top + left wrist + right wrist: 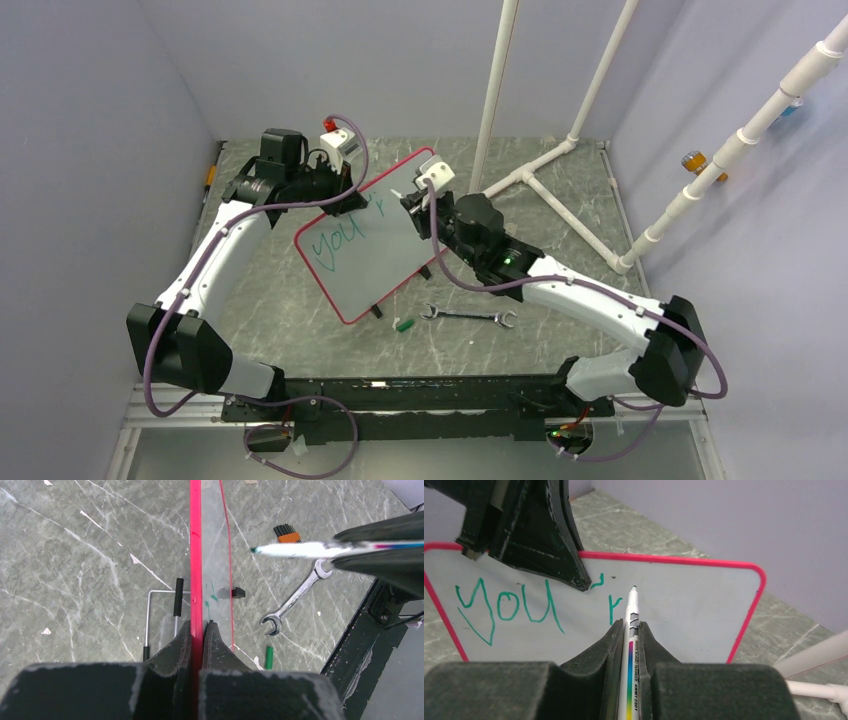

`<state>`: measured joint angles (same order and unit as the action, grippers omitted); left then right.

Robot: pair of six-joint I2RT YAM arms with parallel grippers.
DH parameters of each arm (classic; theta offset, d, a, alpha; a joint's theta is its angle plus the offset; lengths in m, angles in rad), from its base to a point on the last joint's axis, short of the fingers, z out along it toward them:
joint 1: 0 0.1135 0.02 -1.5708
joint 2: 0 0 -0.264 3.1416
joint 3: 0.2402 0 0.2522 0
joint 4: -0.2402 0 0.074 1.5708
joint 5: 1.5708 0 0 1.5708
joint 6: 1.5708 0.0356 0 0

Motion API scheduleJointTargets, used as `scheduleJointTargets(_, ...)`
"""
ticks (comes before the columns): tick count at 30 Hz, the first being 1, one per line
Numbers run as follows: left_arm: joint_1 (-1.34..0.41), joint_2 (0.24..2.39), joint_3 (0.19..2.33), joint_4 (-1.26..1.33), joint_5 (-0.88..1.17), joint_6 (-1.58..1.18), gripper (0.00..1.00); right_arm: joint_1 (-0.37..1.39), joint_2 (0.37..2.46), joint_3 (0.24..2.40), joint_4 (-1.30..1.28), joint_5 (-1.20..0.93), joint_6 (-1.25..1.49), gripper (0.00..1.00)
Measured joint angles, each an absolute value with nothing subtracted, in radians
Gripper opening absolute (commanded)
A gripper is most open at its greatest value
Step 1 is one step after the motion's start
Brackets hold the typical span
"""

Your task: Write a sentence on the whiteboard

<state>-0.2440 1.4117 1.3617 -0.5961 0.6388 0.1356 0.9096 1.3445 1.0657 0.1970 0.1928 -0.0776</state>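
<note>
Right pincer pinching slim white marker, left pincer clamping glossy whiteboard by thin red frame

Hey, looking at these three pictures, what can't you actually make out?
Top view: the right arm covers the whiteboard's right side; the sentence past "you" is too small.
Left wrist view: the left tool holds the whiteboard edge-on; writing unreadable.
Right wrist view: the left tool hides the top edge; the right tool hides part of the marker.

Left arm stretched forward, left gripper clamped on whiteboard edge; right arm bent inward, right gripper pinched on marker.
</note>
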Motion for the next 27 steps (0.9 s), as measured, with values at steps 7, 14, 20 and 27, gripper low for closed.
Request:
scheduleJointTargets(7, -0.244, 1.411, 1.362, -0.598, 0.639, 0.136, 0.0, 0.896, 1.301, 1.036, 0.219, 0.203, -0.067, 0.0)
scheduleJointTargets(14, -0.244, 1.411, 1.362, -0.599, 0.639, 0.136, 0.0, 0.89, 1.335, 1.02, 0.219, 0.198, -0.051, 0.0)
scheduleJointTargets(20, -0.244, 1.411, 1.362, -0.599, 0.639, 0.136, 0.0, 0.886, 1.362, 1.02, 0.219, 0.181, -0.043, 0.0)
scheduleJointTargets(27, -0.244, 1.411, 1.362, -0.599, 0.639, 0.136, 0.0, 0.885, 1.38, 1.02, 0.22, 0.174, -0.034, 0.0)
